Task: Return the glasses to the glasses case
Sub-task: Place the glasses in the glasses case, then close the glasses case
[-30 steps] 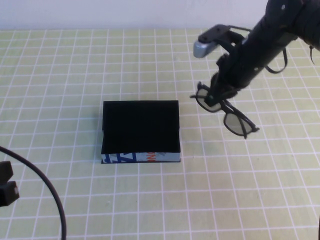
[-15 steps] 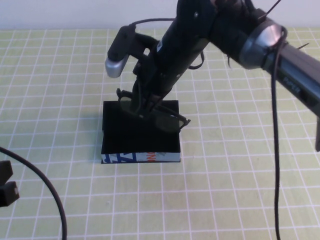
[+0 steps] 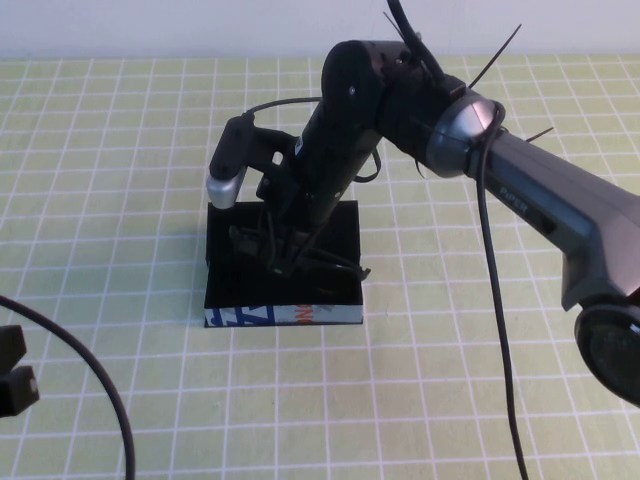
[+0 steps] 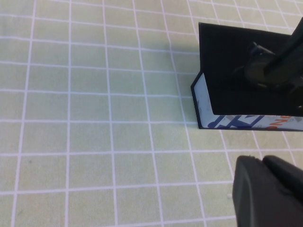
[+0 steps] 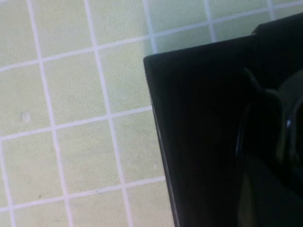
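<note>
Sitting nearest the camera in the high view, the left pincer [image 3: 12,375] shows only as a dark block cut off at the lower-left edge, high over the surface [image 3: 120,200] and well apart from everything else; a black cable [image 3: 95,385] curves past it. Its own wrist view shows just a black corner of it [image 4: 270,191], so I cannot tell how its fingers stand.

Farther in, near the middle of the checked green surface, lies the glasses case [image 3: 282,300], a flat black open box. Its near long side is printed white, blue and orange-red [image 3: 283,315], and the left wrist view catches the same printed side and 1 white end wall [image 4: 202,101].

Over the case's interior the right arm [image 3: 500,175] comes in from the right edge and bends down, ending in the right pincer [image 3: 285,255] low inside the box's outline. It is closed on the glasses [image 3: 310,262], gripping them near the frame. Black frame against black lining makes them hard to read: only a thin arm poking toward the case's right wall and a dim lens edge stand out. Whether they touch the lining cannot be told. In the right wrist view the case's corner [image 5: 199,118] fills the frame's dark part, with faint curved outlines of the glasses [image 5: 265,132] barely separable from it.
</note>
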Robot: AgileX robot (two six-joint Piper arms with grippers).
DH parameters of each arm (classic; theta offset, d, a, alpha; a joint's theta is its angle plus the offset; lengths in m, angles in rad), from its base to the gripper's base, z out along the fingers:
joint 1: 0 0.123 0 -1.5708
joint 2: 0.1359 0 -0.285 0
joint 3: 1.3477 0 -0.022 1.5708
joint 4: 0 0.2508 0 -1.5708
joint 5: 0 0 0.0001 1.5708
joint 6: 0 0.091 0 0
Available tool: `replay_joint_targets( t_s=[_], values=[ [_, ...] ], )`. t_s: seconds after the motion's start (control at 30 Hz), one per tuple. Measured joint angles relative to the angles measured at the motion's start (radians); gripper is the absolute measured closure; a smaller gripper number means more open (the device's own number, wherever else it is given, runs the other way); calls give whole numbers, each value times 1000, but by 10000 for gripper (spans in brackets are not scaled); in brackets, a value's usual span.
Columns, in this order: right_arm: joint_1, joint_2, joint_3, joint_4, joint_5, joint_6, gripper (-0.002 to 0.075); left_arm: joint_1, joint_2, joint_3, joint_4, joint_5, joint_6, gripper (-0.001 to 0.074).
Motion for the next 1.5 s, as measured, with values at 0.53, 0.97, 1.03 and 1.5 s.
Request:
replay_joint_targets(
  t_s=[0.53, 0.97, 1.03, 1.5],
  values=[
    [0, 18, -2, 26, 0, -20, 565, 0, 0, 0, 0, 0, 4, 738],
    [-28, -89, -4, 50, 0, 26, 598, 0, 0, 0, 0, 5, 40, 738],
    [-42, -115, -4, 58, 0, 59, 660, 0, 15, 0, -15, 8, 123, 738],
    [-144, -142, -5, 141, -133, 353, 741, 0, 524, 0, -747, -143, 1052, 738]
  ],
)
